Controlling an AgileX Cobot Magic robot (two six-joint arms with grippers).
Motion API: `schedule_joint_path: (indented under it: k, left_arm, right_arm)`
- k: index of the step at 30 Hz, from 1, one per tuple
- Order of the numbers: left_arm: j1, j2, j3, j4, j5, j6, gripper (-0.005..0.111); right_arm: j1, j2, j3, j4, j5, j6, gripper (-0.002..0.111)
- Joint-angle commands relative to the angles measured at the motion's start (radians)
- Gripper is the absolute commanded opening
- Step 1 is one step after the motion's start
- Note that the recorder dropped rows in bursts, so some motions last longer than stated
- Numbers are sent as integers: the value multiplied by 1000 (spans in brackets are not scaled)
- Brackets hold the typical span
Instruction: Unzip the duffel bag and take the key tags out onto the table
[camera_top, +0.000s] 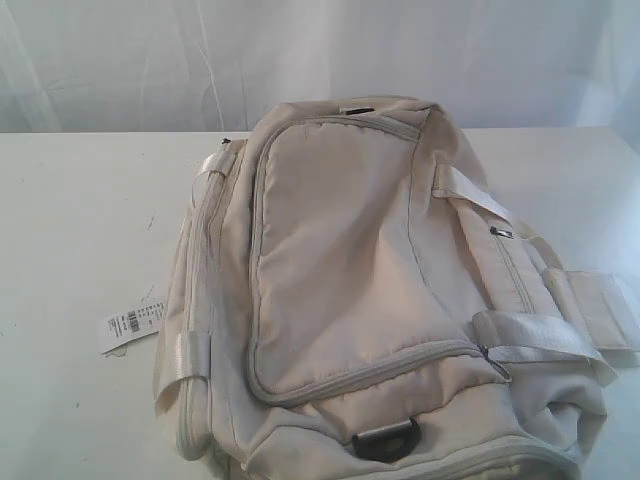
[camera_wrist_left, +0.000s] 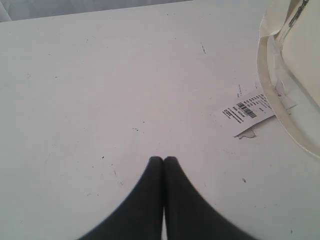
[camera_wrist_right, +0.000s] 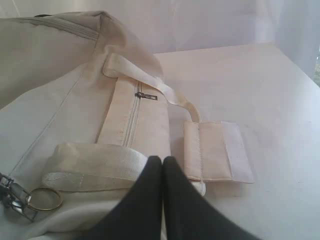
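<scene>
Surface: wide white tabletop (camera_top: 80, 250), lightly scuffed, with pale sheeting (camera_top: 300, 50) hung behind it.
Left pincer (camera_wrist_left: 163, 160): black jaws pressed together, gripping nothing, poised over bare surface.
Near the left pincer: a white paper barcode label (camera_wrist_left: 247, 112) lies flat. Just past it is the rounded edge of the cream duffel bag (camera_top: 370, 300).
Right pincer (camera_wrist_right: 162, 159): jaws closed and empty, low over the bag's side, right by a band of shiny webbing strap (camera_wrist_right: 95, 165).
Around the right pincer: a closed side-pocket zipper with its small metal pull (camera_wrist_right: 146, 96) runs away from the jaws. A padded handle wrap (camera_wrist_right: 215, 150) lies flat on the surface beside the bag. A brass ring (camera_wrist_right: 45, 199) on a metal clip sits close to the strap.
Bag position: mid-surface, long axis running from the far edge toward the exterior camera, a black D-ring (camera_top: 385, 440) at the near end.
Main zipper (camera_top: 330, 380): grey, curving round the top panel, shut along all that shows.
Relation for the coming move: the bag lies toward the middle from the left pincer and directly under the right one, so the right arm is nearer the zippers.
Contents: hidden. No key tags are visible, so presumably they are inside.
</scene>
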Motion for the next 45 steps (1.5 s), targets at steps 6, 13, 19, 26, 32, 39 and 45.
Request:
schedule_joint_path:
  k: [6,13,19,26,32,39,45]
  left_arm:
    - [3,-4,4,-3,-3,-1,0]
    - [3,-4,4,-3,-3,-1,0]
    - [3,-4,4,-3,-4,-1,0]
    - [3,-4,-34,-3,58,-1,0]
    - [3,-4,-253,-3,188,-1,0]
    - [3,-4,-417,-3,47,-1,0]
    - [3,-4,-429,-3,-122,-1,0]
  right_arm:
    - [-6,-5,0,2,-4,5,0]
    - [-6,-5,0,2,-4,5,0]
    - [-6,-5,0,2,-4,5,0]
    - [-6,-5,0,2,-4,5,0]
    - [-6,-5,0,2,-4,5,0]
    - [-6,-5,0,2,-4,5,0]
    - [-6,-5,0,2,-4,5,0]
